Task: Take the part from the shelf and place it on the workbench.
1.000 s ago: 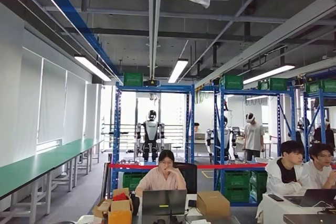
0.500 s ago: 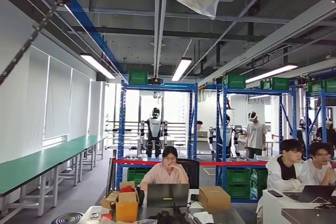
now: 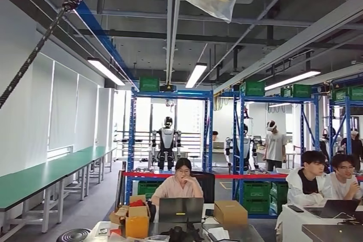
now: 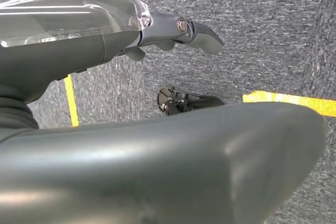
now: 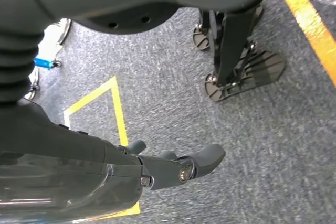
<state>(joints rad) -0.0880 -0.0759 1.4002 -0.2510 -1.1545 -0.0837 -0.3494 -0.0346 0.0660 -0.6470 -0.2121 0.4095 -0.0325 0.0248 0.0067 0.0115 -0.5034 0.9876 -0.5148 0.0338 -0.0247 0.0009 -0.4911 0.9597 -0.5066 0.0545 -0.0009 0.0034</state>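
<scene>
My left hand and right hand hang over grey floor, fingers apart, holding nothing. Far ahead, blue shelves carry green bins; their contents and the part are too small to tell.

- No text, label, brand, number or sign can be read in any of the views.
</scene>
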